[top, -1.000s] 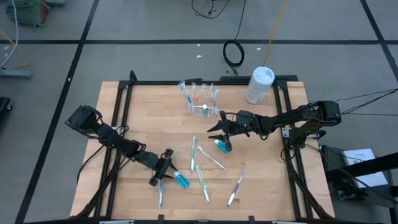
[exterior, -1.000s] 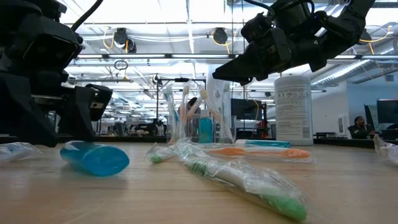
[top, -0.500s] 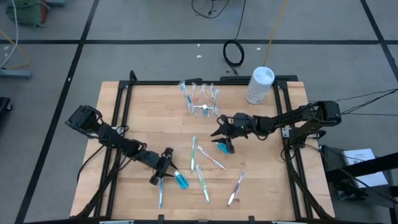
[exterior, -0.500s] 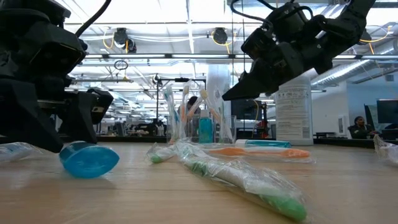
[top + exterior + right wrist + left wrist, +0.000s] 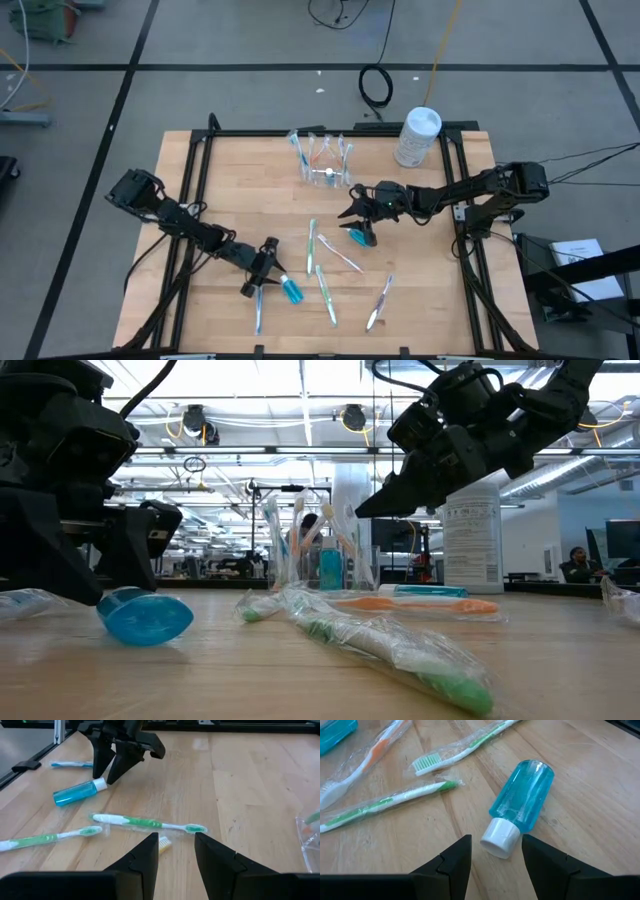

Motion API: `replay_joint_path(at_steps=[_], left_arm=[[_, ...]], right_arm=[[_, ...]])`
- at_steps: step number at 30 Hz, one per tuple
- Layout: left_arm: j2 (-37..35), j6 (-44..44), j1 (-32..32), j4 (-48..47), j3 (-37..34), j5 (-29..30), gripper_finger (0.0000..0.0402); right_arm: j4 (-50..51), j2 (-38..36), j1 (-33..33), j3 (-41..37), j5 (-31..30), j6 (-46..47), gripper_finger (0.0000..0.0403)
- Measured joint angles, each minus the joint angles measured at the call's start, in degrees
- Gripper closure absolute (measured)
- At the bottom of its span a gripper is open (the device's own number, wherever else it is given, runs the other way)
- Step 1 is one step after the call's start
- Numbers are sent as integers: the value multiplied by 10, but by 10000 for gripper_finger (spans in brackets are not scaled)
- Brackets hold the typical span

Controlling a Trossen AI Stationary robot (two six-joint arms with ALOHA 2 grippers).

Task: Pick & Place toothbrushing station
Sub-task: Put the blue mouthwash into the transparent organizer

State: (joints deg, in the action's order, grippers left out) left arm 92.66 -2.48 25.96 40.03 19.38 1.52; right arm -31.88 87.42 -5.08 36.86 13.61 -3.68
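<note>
Presently the blue tube (image 5: 522, 795) lies on its side on the worktop (image 5: 230, 180), white cap (image 5: 500, 838) between the fingers of the left gripper (image 5: 492, 865), which stands open and not yet closed on it. Judgement: light, stiff plastic, round and smooth, so liable to roll or slip; best taken across the body just behind the cap. Right gripper (image 5: 358, 222) hangs open over a second tube (image 5: 356, 236) near mid-worktop. Wrapped toothbrushes (image 5: 322, 268) lie scattered; crinkly film, likely slippery. Clear cup (image 5: 322, 160) stands toward the far edge. Bare wood surface, flat; open workshop behind.
</note>
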Motion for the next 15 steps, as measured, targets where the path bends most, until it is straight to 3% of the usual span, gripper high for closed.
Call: replay_joint_path(at_steps=[15], left_arm=[[0,0,0,-14,0,0,220]], right_arm=[[0,0,0,0,0,0,284]])
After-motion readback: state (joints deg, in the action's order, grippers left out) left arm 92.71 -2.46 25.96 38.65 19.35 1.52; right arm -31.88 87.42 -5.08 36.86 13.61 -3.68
